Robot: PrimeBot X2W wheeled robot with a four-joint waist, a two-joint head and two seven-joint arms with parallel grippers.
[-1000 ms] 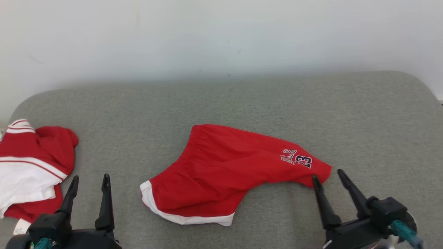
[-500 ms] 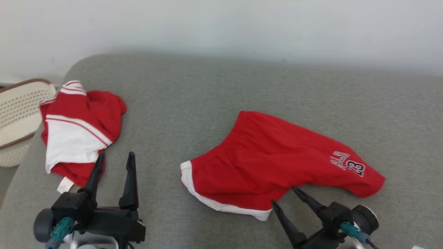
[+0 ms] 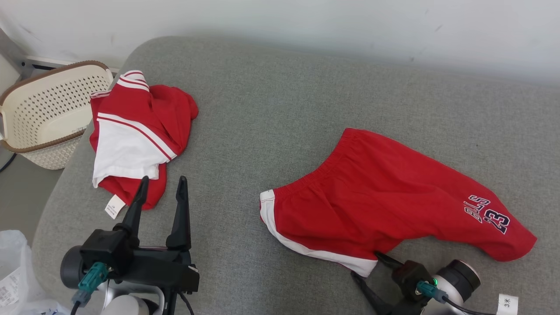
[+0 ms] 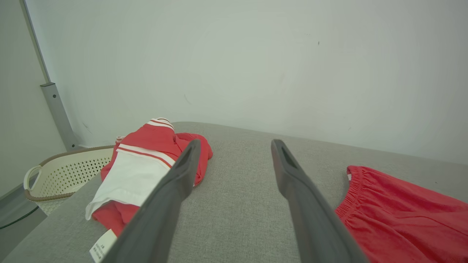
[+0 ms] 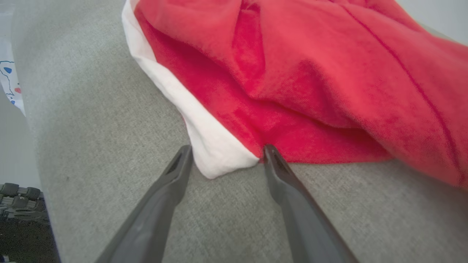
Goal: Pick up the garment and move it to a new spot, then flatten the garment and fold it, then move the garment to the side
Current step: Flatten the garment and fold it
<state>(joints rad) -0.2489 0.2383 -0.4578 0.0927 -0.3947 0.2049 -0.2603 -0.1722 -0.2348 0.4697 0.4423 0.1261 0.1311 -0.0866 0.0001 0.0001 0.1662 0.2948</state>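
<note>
The garment, a pair of red shorts (image 3: 385, 197) with white hems and a "23" print, lies flat-ish on the grey cushion (image 3: 271, 109), right of centre. My right gripper (image 3: 365, 264) sits low at the shorts' near edge. In the right wrist view my right gripper (image 5: 227, 148) is open, and the white hem corner (image 5: 219, 153) lies just between its fingertips, not pinched. My left gripper (image 3: 163, 179) stands open over bare cushion, left of the shorts (image 4: 402, 219). In the left wrist view my left gripper (image 4: 236, 142) holds nothing.
A crumpled red-and-white garment (image 3: 135, 140) lies at the cushion's left end, just beyond my left fingertips, also seen as the red-and-white garment (image 4: 146, 171). A cream perforated basket (image 3: 52, 100) stands off the left edge. A white plastic bag (image 3: 13, 271) is at the lower left. A wall runs behind.
The camera has swung left, shifting the picture right and bringing the basket into view. My right gripper has moved left along the shorts' near edge, from the printed leg to the white hem corner.
</note>
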